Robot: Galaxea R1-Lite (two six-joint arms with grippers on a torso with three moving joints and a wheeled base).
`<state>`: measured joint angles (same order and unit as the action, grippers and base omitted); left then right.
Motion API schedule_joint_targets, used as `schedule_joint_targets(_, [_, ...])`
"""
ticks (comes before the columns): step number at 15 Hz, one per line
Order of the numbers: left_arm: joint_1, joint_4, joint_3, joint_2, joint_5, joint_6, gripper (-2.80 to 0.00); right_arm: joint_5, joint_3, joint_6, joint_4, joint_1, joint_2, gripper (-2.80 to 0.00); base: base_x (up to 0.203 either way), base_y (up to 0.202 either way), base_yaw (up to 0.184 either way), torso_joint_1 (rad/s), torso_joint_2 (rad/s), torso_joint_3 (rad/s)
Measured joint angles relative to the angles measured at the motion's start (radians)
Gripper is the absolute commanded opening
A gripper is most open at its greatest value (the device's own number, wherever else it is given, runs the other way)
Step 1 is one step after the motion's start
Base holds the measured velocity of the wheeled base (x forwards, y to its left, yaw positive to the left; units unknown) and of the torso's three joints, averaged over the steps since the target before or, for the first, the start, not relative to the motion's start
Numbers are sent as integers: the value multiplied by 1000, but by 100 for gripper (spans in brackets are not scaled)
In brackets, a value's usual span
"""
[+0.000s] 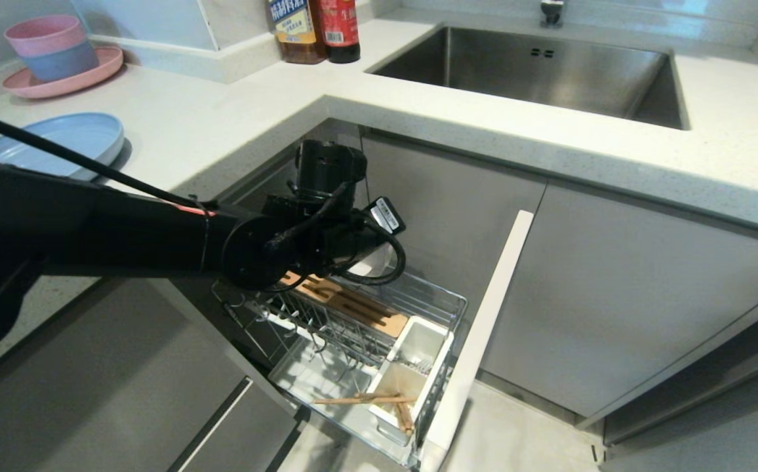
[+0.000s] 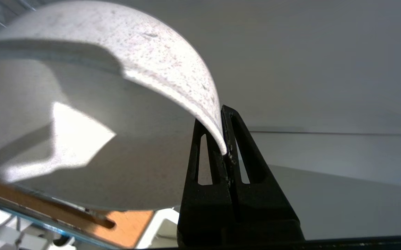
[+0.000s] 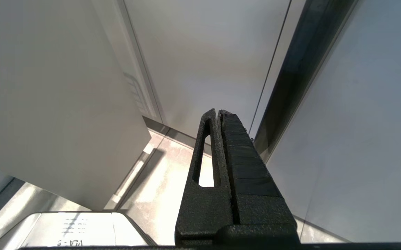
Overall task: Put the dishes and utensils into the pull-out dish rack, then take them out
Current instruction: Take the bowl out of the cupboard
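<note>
— While the pull-out dish rack (image 1: pixel 353 341) stands drawn out below the counter, where's the bowl (image 2: pixel 93 114)?
— Pinched by its rim in the left gripper (image 2: pixel 225 147), just above the wooden knife block (image 1: pixel 346 303).
— The rest?
— Chopsticks (image 1: pixel 369 397) lie across the white cutlery holder (image 1: pixel 412 373); the blue plate (image 1: pixel 64 141) sits on the counter.
— Right gripper (image 3: pixel 218 116)?
— Clamped together, holding nothing, near the cabinet fronts.

Two bottles (image 1: pixel 315 29), several chopsticks (image 1: pixel 362 398), one blue plate (image 1: pixel 58 141).
</note>
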<state>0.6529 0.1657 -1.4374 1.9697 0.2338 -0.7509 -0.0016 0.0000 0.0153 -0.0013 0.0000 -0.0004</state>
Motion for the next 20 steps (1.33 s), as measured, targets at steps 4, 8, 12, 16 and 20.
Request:
schedule_joint_targets(4, [50, -5, 36, -112, 8, 7, -280, 0, 0, 0, 0, 0, 0, -280, 0, 0, 0, 0, 0, 0])
schedule_joint_targets(8, [139, -18, 79, -297, 88, 47, -280, 0, 0, 0, 0, 0, 0, -280, 0, 0, 0, 0, 0, 0])
schedule_joint_targets(12, [188, -20, 104, -521, 136, 156, -280, 0, 0, 0, 0, 0, 0, -280, 0, 0, 0, 0, 0, 0])
schedule_joint_targets(16, [97, -16, 108, -698, 140, 278, -280, 0, 0, 0, 0, 0, 0, -280, 0, 0, 0, 0, 0, 0])
schedule_joint_targets(20, [-136, -18, 87, -765, 139, 402, -280, 0, 0, 0, 0, 0, 0, -280, 0, 0, 0, 0, 0, 0])
